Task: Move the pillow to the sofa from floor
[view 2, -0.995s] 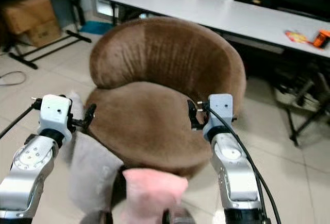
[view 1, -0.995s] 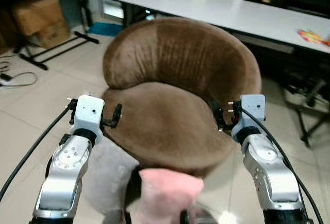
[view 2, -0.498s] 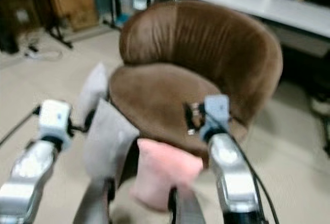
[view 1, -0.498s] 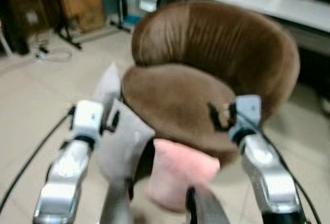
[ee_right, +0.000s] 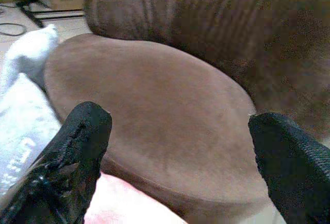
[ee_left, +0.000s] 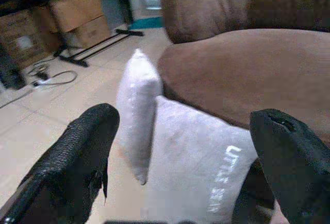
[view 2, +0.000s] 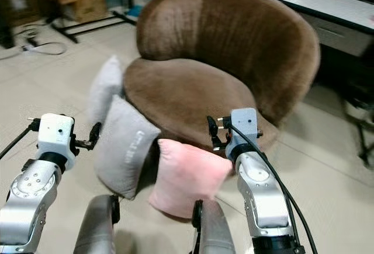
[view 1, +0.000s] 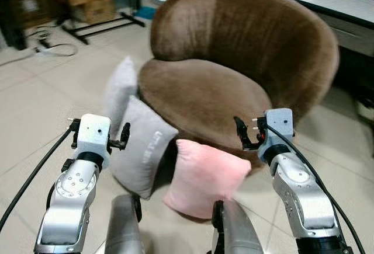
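Since a second ago the head camera has tipped down and moved lower and closer, bringing the floor pillows into view. The pink pillow (view 1: 203,176) leans on the tile against the brown sofa (view 1: 234,61), beside a grey pillow (view 1: 143,146). Left gripper (ee_left: 178,147) and right gripper (ee_right: 178,152) hover spread apart, empty, probably lined up to bracket a pillow.
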